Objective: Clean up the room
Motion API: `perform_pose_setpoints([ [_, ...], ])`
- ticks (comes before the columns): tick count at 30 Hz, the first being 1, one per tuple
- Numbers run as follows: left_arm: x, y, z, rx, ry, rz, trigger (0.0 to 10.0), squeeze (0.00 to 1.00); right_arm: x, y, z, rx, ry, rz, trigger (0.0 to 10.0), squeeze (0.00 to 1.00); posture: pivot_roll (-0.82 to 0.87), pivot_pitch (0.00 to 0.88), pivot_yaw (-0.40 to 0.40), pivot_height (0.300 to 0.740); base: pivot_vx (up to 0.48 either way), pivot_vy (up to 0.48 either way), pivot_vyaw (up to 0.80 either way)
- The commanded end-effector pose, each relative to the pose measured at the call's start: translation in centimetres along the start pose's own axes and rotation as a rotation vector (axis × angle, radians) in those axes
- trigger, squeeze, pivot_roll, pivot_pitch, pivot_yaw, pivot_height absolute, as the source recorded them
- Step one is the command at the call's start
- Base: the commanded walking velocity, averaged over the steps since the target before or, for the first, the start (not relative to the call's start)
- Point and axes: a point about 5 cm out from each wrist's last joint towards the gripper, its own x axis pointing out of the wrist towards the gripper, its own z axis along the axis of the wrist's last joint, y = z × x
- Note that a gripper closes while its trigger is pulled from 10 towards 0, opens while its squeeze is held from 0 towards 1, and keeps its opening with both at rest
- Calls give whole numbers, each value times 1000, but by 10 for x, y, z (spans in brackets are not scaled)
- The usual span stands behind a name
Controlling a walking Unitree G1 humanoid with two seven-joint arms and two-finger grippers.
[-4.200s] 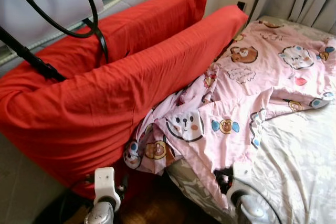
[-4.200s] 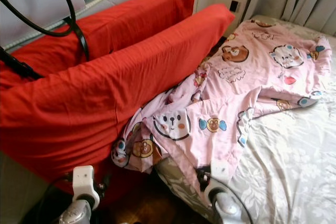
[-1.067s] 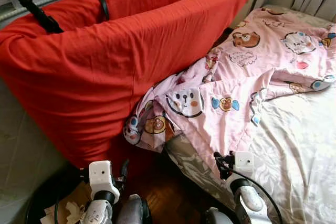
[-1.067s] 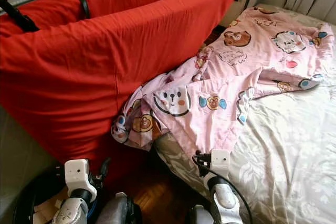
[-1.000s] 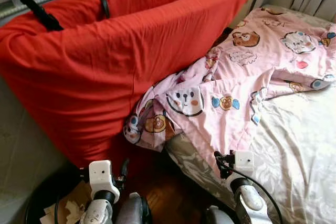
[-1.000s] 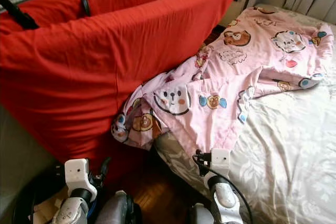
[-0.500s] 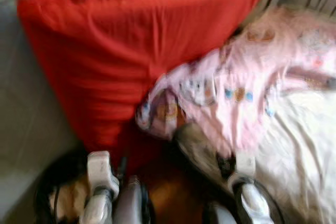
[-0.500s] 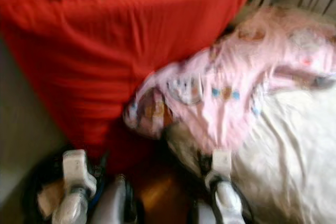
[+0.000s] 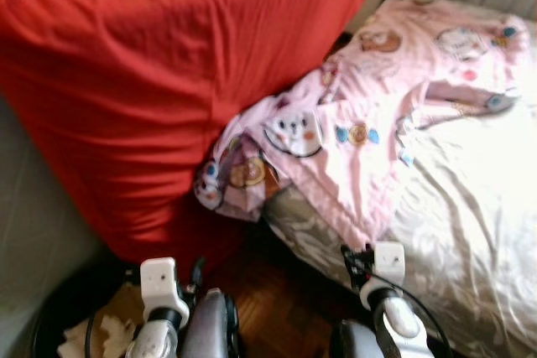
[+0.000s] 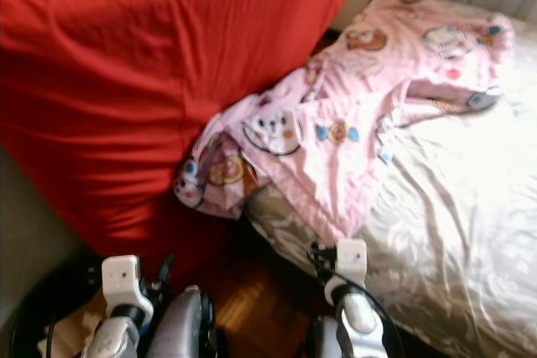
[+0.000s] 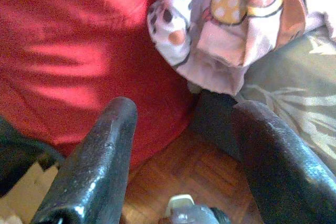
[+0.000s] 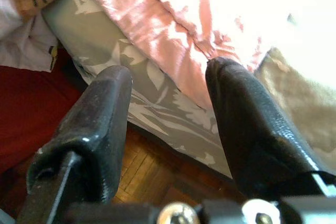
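Left wrist view shows you the left gripper (image 11: 184, 145) released, fingers spread over wooden floor (image 11: 178, 174), holding nothing. Your right gripper (image 12: 168, 124) is likewise released near the bed's (image 9: 470, 224) edge. Beyond them, the pink cartoon blanket (image 9: 369, 132) hangs off the bed's left side against the big red cushion (image 9: 159, 81).

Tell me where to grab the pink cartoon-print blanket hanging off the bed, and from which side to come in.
Take the pink cartoon-print blanket at the bunched corner that droops over the bed's edge beside the red cushion. It hangs free there in thick folds, so fingers could probably close around it. Come from below and in front with the open left gripper, which is already near that corner.
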Motion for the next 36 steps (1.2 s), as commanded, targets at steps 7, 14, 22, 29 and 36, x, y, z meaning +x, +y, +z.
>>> perform_pose_setpoints([
  [7, -4, 2, -6, -12, 25, 7, 10000, 0, -2, -1, -5, 11, 21, -14, 10000, 0, -28, 166, 4, 636, 0, 0, 0],
  [14, -3, 2, -6, -11, 23, 5, 10000, 0, -2, 0, -4, 13, 16, -12, 10000, 0, -28, 166, 6, 636, 0, 0, 0],
  [22, -3, 1, -5, -13, 21, 1, 10000, 0, -1, 2, -3, 10, 11, -3, 10000, 0, -27, 164, 8, 636, 0, 0, 0],
  [29, -3, 2, -5, -12, 22, 1, 10000, 0, -1, 3, -3, 10, 10, 2, 10000, 0, -25, 164, 9, 636, 249, 0, 0],
  [36, -3, 2, -5, -12, 22, 1, 10000, 0, 0, 4, -2, 7, 10, 7, 10000, 0, -26, 164, 8, 636, 266, 0, 0],
])
